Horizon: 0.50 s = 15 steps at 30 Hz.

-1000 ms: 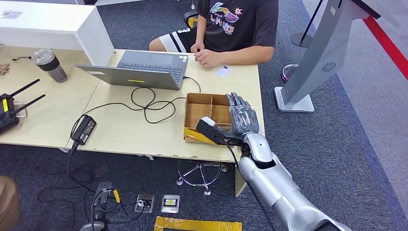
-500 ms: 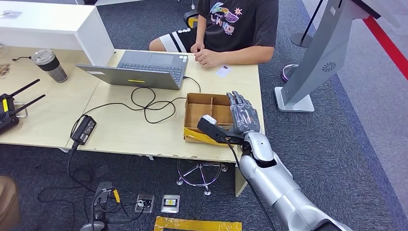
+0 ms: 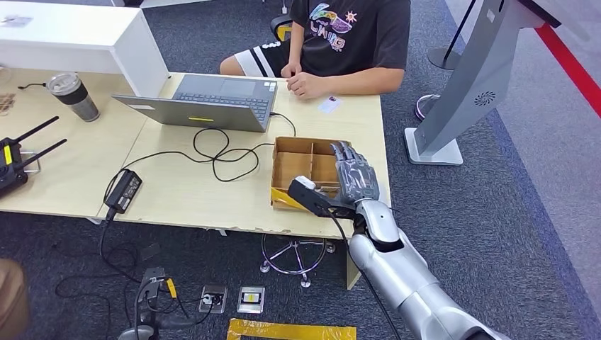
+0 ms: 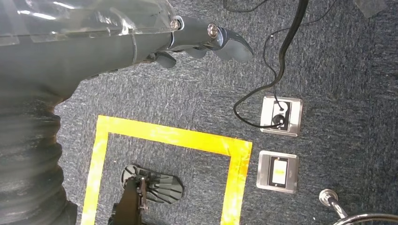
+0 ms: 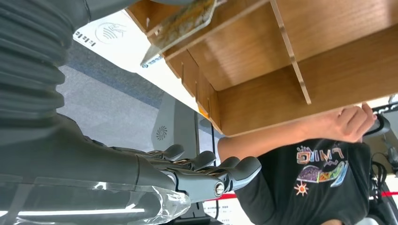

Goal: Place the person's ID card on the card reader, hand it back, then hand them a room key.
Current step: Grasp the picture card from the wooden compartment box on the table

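Note:
A small white ID card lies on the table just in front of the person's hands. My right hand hovers over the right side of a wooden divided box, fingers stretched out and holding nothing. From the right wrist camera, the fingers sit beside the box's compartments, and a patterned card stands in one of them. My left hand hangs over the carpet, holding nothing. I cannot make out a card reader.
An open laptop with a looping cable and a power brick takes up the table's middle. A steel cup and a black radio are at the left. A white kiosk stand rises to the right.
My right hand has shifted slightly down and toward the box's near side. The person and the ID card have not moved.

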Motion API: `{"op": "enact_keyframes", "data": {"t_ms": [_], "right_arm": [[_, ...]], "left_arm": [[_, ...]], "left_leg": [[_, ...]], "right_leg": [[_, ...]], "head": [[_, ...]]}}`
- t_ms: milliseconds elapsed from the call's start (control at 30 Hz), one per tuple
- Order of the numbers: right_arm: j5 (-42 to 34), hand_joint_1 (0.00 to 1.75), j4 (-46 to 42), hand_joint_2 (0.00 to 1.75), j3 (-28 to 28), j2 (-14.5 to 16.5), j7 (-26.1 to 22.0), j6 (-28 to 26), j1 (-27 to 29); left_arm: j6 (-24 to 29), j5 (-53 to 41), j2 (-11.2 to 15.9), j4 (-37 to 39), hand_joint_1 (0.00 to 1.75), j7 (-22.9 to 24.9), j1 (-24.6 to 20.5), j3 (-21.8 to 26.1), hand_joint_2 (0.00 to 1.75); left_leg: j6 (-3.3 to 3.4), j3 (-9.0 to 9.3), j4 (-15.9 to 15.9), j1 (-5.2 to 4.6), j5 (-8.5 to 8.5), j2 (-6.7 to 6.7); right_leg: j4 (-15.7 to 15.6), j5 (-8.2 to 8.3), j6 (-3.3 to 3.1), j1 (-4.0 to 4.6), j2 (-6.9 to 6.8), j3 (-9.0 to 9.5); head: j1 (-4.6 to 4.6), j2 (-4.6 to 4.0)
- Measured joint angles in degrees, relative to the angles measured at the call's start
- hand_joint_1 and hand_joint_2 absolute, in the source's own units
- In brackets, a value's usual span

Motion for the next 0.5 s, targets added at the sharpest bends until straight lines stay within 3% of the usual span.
{"op": "enact_keyframes", "data": {"t_ms": [300,433,500], "right_arm": [[0.9,0.16,0.2,1.75,0.1,0.1,-0.2,1.3,2.3],[0.9,0.36,0.2,1.75,0.1,0.2,-0.2,1.4,2.8],[0.9,0.55,0.2,1.75,0.1,0.2,-0.2,1.6,2.9]], "left_arm": [[-0.1,0.7,0.1,0.0,0.00,0.0,0.0,0.0,1.75],[-0.1,0.8,0.1,-0.1,0.00,0.0,0.0,0.0,1.75],[-0.1,0.8,0.1,-0.1,0.00,0.0,0.0,0.0,1.75]], "left_leg": [[0.00,0.00,0.0,0.00,0.00,0.00],[0.00,0.00,0.0,0.00,0.00,0.00],[0.00,0.00,0.0,0.00,0.00,0.00]], "right_leg": [[0.0,0.00,0.00,0.00,0.00,0.01],[0.0,0.00,0.00,0.00,0.00,0.01],[0.0,0.00,0.00,0.00,0.00,0.01]], "head": [[-0.01,0.00],[0.00,0.00],[0.00,0.00]]}}
